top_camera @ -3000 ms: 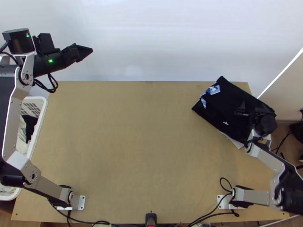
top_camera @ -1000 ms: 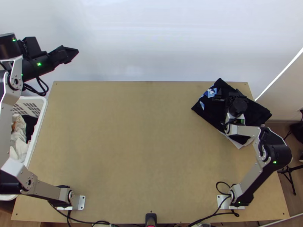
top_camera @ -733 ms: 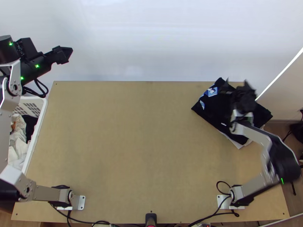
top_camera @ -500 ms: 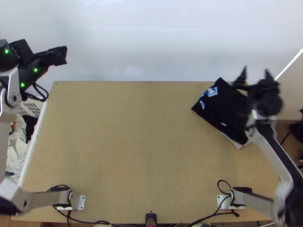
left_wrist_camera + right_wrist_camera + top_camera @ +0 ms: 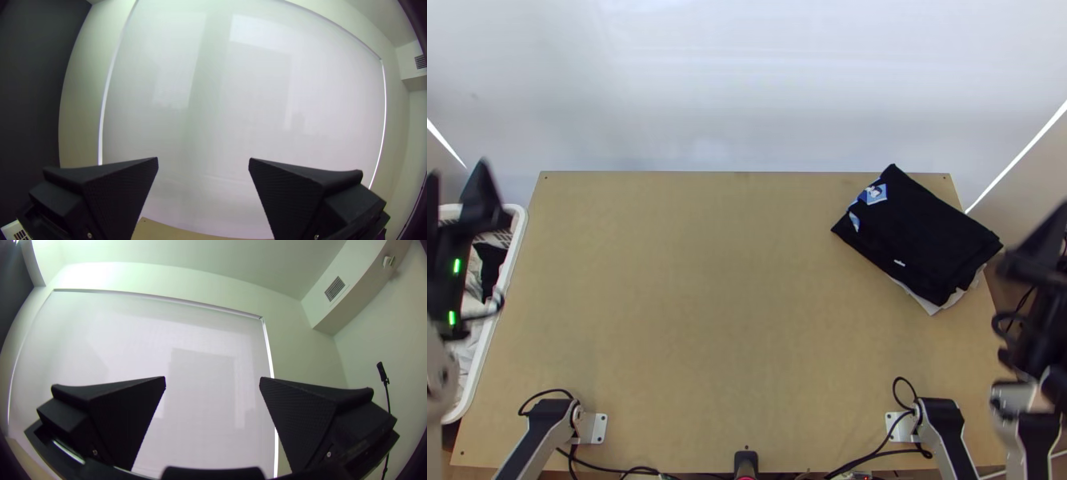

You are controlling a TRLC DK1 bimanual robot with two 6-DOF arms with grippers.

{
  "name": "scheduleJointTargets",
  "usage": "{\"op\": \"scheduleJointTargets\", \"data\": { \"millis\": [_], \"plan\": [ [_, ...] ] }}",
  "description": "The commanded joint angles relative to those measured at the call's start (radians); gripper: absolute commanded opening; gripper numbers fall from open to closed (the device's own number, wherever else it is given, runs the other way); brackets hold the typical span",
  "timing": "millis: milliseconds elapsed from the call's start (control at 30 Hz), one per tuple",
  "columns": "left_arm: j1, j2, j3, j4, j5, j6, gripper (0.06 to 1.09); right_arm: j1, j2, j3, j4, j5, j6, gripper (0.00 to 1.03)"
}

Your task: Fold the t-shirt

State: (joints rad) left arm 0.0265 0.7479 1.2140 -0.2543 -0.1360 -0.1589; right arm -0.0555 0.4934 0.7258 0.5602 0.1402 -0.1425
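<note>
T-shirt (image 5: 935, 232): black, matte cloth folded into a flat, roughly rectangular packet, lying obliquely at the table's far right corner, one of its corners projecting past the side edge. A blue-and-white patch (image 5: 877, 194) marks its upper left part; white cloth (image 5: 931, 306) protrudes beneath its near right edge. My right pincer (image 5: 1047, 244) stands to the right of the packet, apart from it; my left pincer (image 5: 457, 170) appears at the far left, across the basket (image 5: 483, 352). Seen from its own wrist, my left pincer (image 5: 203, 159) is set wide, its black, tapering, wedge-shaped fingers (image 5: 284, 186) finely textured on their inner faces. From the other wrist, my right pincer (image 5: 212, 378) is likewise wide, with fingers of the same form. Surface: a smooth, light brown wooden table (image 5: 707, 280). The basket, white with slotted walls, holds crumpled black and white cloth. Room: a broad, pale, smooth blind (image 5: 222, 89), light walls, and, in the right wrist view, a slatted vent (image 5: 335, 288) and a slender black stand (image 5: 388, 398).
</note>
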Motion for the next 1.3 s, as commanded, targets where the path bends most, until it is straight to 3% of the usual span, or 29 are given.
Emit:
{"op": "scheduleJointTargets", "data": {
  "millis": [0,100,167,400,567,700,867,1100,1267],
  "plan": [
    [0.021,-0.384,-0.320,0.109,-0.076,0.027,1.05,0.054,-0.326,-0.193,0.020,-0.094,-0.003,0.98],
    [0.021,-0.524,-0.433,0.179,-0.076,0.078,1.05,0.151,-0.464,-0.324,0.049,-0.100,-0.008,0.98],
    [0.023,-0.599,-0.481,0.184,-0.082,0.087,1.05,0.209,-0.503,-0.399,0.083,-0.100,-0.062,0.98],
    [0.029,-0.752,-0.689,0.309,-0.102,0.242,1.05,0.204,-0.501,-0.555,0.095,-0.090,-0.005,0.98],
    [0.027,-0.752,-0.824,0.366,-0.108,0.269,1.05,0.244,-0.500,-0.724,0.093,-0.091,0.070,0.98],
    [0.027,-0.752,-0.975,0.359,-0.109,0.252,1.05,0.263,-0.493,-0.723,-0.154,-0.090,0.164,0.98],
    [0.013,-0.752,-1.036,0.141,-0.100,0.140,1.05,0.252,-0.495,-0.724,-0.341,-0.090,0.164,0.98],
    [-0.005,-0.752,-1.139,0.107,-0.089,0.108,1.05,0.232,-0.495,-0.718,-0.563,-0.094,0.155,0.98],
    [0.018,-0.749,-1.157,0.089,-0.076,0.098,1.05,0.235,-0.495,-0.718,-0.568,-0.100,0.153,0.98]
  ]
}}
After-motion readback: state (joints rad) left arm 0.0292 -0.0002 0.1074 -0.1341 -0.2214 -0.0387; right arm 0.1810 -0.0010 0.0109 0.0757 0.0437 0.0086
